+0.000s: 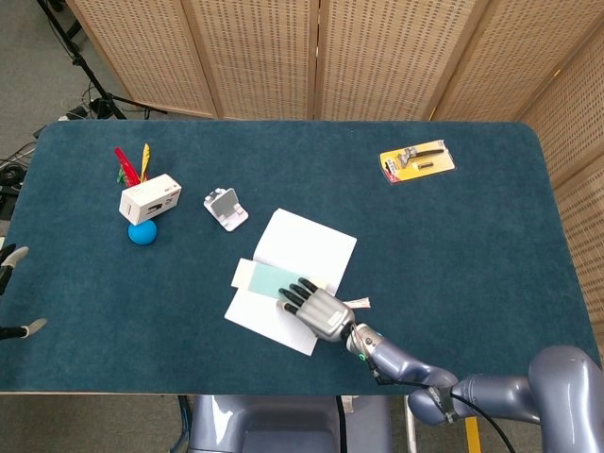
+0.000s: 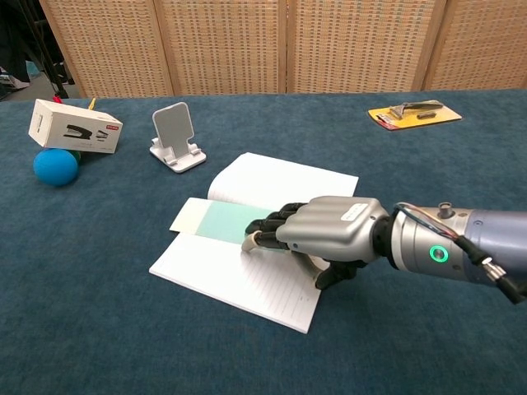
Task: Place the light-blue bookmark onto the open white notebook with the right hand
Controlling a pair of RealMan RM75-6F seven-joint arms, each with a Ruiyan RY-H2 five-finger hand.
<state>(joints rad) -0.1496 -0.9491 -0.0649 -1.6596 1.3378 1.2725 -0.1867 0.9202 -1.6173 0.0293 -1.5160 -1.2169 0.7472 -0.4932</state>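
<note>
The open white notebook [image 1: 307, 241] [image 2: 280, 177] lies mid-table. Flat across its spine rests the light-blue bookmark [image 1: 264, 278] [image 2: 218, 220], its left end jutting past the page edge. My right hand [image 1: 316, 307] [image 2: 329, 230] is down on the near page with fingers stretched out; the fingertips [image 2: 257, 239] sit at the bookmark's right end, and I see no grip on it. The bookmark's pale tassel [image 1: 359, 303] shows beside the wrist in the head view. Only fingertips of my left hand [image 1: 11, 257] show at the far left edge, apart and holding nothing.
A white box [image 1: 150, 198] [image 2: 74, 126] rests by a blue ball [image 1: 142, 233] [image 2: 56, 166] at the left. A white phone stand [image 1: 226, 208] [image 2: 175, 136] stands behind the notebook. A yellow tool pack [image 1: 416, 160] [image 2: 414, 113] lies far right. Wicker screens close the back.
</note>
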